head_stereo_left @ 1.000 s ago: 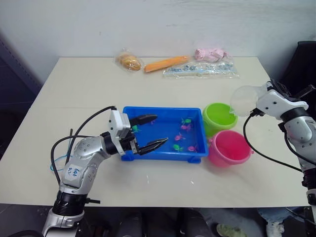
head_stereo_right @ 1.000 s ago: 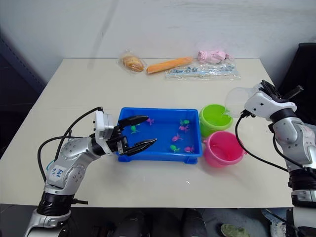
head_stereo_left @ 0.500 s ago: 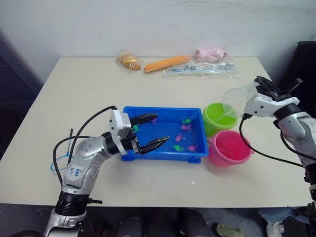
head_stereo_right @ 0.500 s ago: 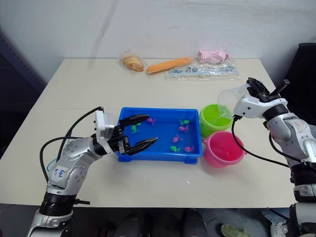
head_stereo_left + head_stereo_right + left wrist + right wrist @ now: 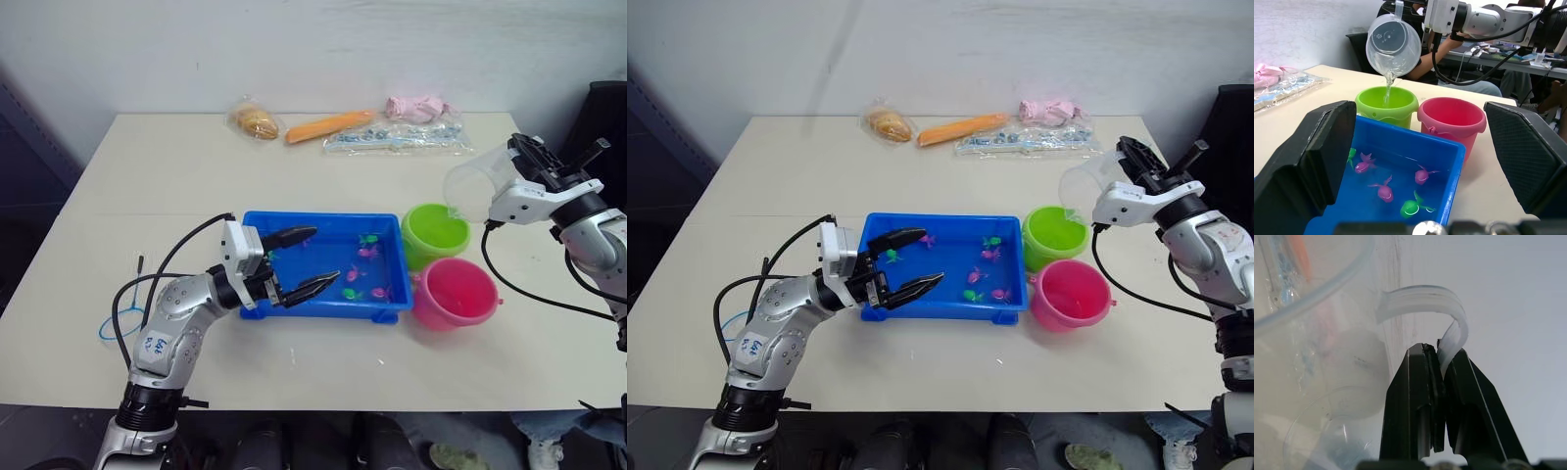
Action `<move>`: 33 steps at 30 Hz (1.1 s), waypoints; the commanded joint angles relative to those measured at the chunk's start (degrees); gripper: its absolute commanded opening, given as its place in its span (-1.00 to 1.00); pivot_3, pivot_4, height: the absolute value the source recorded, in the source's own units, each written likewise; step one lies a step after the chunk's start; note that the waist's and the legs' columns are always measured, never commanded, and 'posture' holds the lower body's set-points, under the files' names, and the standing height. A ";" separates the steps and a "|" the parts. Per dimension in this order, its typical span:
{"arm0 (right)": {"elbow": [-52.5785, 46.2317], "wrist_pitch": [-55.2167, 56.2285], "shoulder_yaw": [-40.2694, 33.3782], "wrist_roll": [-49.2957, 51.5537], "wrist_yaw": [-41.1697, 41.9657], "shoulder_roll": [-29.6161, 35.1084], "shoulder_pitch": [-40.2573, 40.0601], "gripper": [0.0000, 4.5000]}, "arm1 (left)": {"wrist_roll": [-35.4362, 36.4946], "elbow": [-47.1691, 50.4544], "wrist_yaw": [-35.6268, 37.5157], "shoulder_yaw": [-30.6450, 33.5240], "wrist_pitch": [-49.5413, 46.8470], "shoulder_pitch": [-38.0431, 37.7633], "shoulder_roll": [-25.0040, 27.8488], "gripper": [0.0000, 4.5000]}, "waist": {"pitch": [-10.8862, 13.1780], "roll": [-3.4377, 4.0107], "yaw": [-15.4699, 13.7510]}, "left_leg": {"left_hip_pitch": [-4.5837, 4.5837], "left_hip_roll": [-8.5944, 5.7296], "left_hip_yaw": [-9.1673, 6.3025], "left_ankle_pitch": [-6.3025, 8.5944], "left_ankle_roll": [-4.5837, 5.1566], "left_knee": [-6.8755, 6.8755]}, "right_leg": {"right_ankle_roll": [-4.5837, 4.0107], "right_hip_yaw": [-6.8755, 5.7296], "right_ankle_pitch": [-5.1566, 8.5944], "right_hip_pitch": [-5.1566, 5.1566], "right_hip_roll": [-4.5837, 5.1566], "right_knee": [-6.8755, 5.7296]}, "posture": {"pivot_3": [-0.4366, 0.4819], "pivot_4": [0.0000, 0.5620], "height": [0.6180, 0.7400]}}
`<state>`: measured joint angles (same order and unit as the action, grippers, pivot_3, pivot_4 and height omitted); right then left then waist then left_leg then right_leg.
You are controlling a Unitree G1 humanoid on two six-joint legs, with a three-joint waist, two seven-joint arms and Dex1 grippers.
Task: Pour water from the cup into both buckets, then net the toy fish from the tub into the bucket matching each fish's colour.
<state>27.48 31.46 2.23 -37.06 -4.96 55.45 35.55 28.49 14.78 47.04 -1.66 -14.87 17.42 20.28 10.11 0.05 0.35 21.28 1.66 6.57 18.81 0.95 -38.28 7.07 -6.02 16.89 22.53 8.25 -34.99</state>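
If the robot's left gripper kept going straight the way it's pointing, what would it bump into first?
Probably the far end wall of the blue tub. The left gripper is open and points along the tub, above the toy fish. If it stayed high enough to clear the wall, the pink bucket looks next, though depth is hard to judge.

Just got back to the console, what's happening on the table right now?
The right gripper is shut on the handle of the cup, tipped over the green bucket, and a thin stream of water is falling into it. The pink bucket sits next to it, not under the stream. The left gripper hangs open over the near-left end of the tub, where the fish are still in the water.
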 commanded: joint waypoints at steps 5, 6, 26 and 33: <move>0.68 -0.78 -0.61 -0.33 -1.87 0.55 0.93 -0.98 | 0.05 0.79 -0.09 0.16 1.09 -0.01 -0.10 1.00 | 0.00 0.00 0.00 | 0.00 0.00 0.00 0.00 0.00 0.00 | 0.00 0.00 0.00 0.00 0.00 0.00 | -0.05 -0.47 1.00; 0.55 -0.90 -0.88 -0.01 -2.01 0.35 0.57 -0.98 | 0.09 0.81 -0.08 0.19 1.03 0.03 -0.06 1.00 | 0.00 0.00 0.01 | 0.00 0.00 0.00 0.00 0.00 0.00 | 0.00 0.00 0.00 0.00 0.00 0.00 | -0.05 -0.47 1.00; -16.69 -42.10 -32.71 57.55 17.75 -15.09 -12.69 -0.98 | 2.84 -0.45 5.39 1.19 -0.23 1.94 2.88 1.00 | 0.03 -0.05 -0.48 | 0.05 0.00 -0.14 0.00 0.03 -0.01 | 0.02 -0.07 -0.01 -0.05 -0.03 -0.01 | -0.05 -0.47 1.00; -22.13 -50.92 -40.73 67.43 16.50 -22.35 -21.03 -0.98 | 4.44 1.77 13.32 -2.14 -3.91 3.17 8.01 1.00 | 0.02 -0.04 -0.15 | 0.02 0.01 -0.11 0.01 0.05 0.05 | 0.00 -0.05 -0.01 -0.03 -0.04 -0.01 | -0.05 -0.47 1.00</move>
<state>7.87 -19.20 -36.29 28.70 12.24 32.82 14.46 31.48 13.61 58.63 -3.03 -18.44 19.88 27.96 10.13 0.01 0.20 21.30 1.66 6.49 18.83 1.00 -38.22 7.08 -6.05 16.87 22.51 8.21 -35.01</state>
